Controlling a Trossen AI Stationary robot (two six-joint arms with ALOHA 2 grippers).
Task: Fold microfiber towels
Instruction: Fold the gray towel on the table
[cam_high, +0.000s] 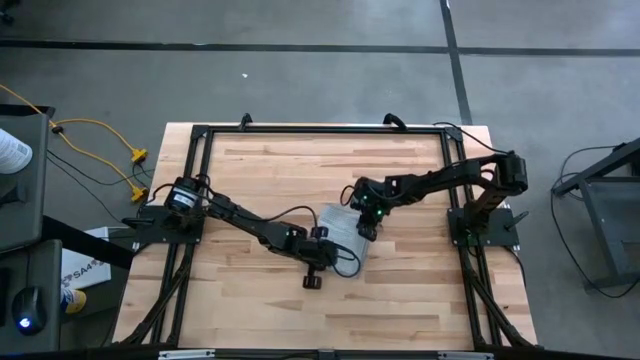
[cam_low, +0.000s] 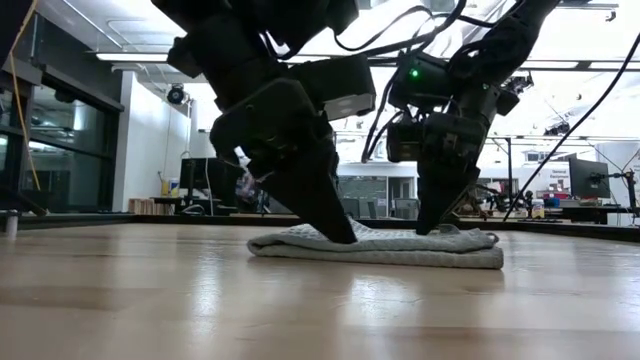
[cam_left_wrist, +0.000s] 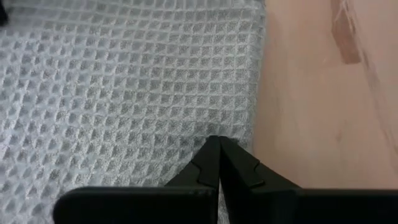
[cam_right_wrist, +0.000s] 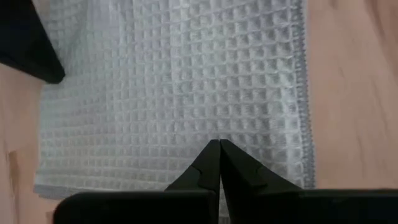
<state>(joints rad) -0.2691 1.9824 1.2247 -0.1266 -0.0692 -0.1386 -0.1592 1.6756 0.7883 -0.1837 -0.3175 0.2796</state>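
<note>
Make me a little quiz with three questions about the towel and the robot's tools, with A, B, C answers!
1. Where is the towel?
A. near the middle of the wooden table
B. hanging off the table's edge
C. on the floor

2. What colour is the towel?
A. bright red
B. light grey-blue
C. black

3. How are the tips of the left tool and the right tool?
A. both wide open
B. one open, one shut
C. both shut, tips down on the towel

Answers:
1. A, the high view shows it lying between the two arms, well inside the tabletop.
2. B, both wrist views show a pale grey-blue waffle weave.
3. C, in each wrist view the two dark fingers meet at a point, and the low view shows both tips pressed on the folded cloth.
</note>
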